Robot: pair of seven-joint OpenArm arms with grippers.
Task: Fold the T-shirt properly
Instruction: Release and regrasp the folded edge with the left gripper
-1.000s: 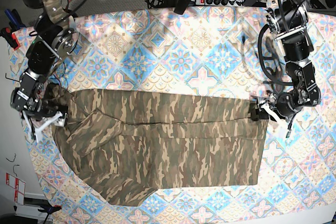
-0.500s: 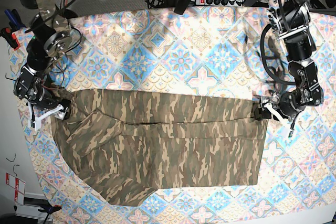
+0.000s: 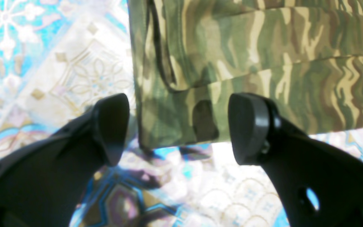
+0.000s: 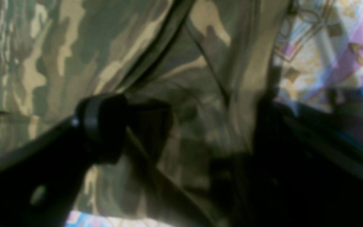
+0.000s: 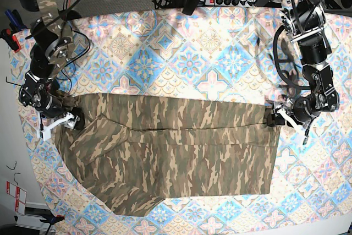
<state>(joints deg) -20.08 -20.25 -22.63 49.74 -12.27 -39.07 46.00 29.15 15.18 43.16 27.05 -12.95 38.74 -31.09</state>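
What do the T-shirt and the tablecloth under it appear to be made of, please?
T-shirt: soft, matte woven or knit cloth, probably cotton; it creases and folds in layers, with no sheen. Tablecloth: thin printed fabric or possibly coated cloth; it lies flat and looks slightly glossy in the left wrist view, so the look leaves it open.

The right wrist view is blurring badly: the right gripper (image 4: 181,132) is showing one dark finger (image 4: 101,126) clearly, while the other is dissolving into shadow against the T-shirt (image 4: 74,56). No cloth is being pinched. In the left wrist view, the shirt is running off the top and right edges.
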